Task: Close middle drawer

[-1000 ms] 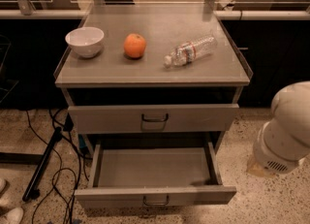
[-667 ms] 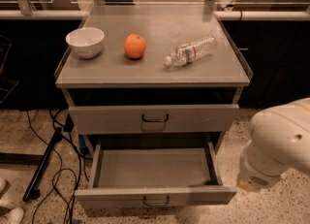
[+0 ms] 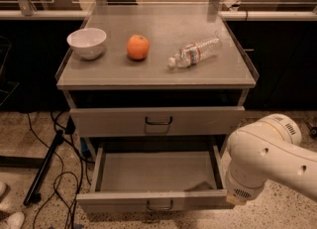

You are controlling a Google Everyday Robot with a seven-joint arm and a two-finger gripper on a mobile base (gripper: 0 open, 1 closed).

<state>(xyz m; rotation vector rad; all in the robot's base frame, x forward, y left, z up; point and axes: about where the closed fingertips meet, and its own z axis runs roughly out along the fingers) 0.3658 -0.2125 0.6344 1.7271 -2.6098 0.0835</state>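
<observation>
Grey metal cabinet [image 3: 148,77] at centre. White arm [image 3: 267,163] low on the right, by the right front corner of the middle drawer [image 3: 156,199], pulled well out beneath the shut upper drawer [image 3: 114,121]. Gripper in frame; spread or pressed, cannot tell. On top, left to right: bowl [image 3: 86,42], orange [image 3: 138,47], bottle [image 3: 194,52] lying flat.
</observation>
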